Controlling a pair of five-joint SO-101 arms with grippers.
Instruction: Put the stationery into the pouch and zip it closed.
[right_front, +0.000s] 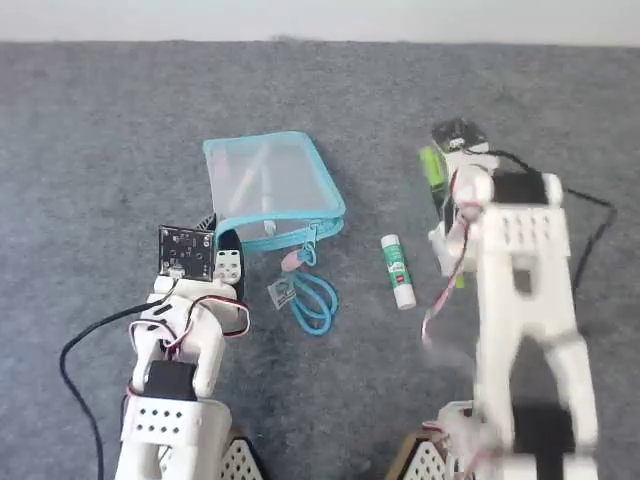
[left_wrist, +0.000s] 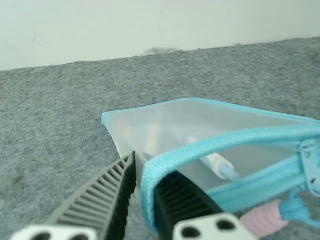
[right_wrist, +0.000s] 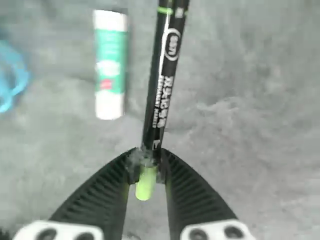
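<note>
**Ribbed fingers on both arms are loaded: pouch lip in one, pen in the other, glue stick waiting**

Ribbed fingers (left_wrist: 117, 187) of the left end effector (left_wrist: 146, 175) are pressed onto the blue zipper edge of the pouch (left_wrist: 200, 130), which holds one lip of the mouth up. The right end effector (right_wrist: 148, 162) pinches the black pen (right_wrist: 162, 90) at its green end, and the barrel points away from its fingers.

Progress, judged: early to middle.
- Done: at least one pen-like item (left_wrist: 215, 162) lies inside the clear pouch, and the mouth looks open and braced.
- Left: the pen goes in, and so does the glue stick (right_front: 398, 270), which lies loose on the table (right_front: 100, 120) between the two end effectors, just beside the right one's pen. The zip comes last.

View differences:
- The high view gives the layout. The pouch runs away from the left end effector, the blue cord loop (right_front: 315, 300) sits between that end effector and the glue stick, and the right arm covers most of the pen.
- The left wrist view shows the pinch on the zipper edge and the pink pull (left_wrist: 260, 220) close to its fingers. The high view leaves that grip unclear.
- The right wrist view shows the exact grip point on the pen.
- Whether the pen is clear of the table, I cannot tell.
</note>
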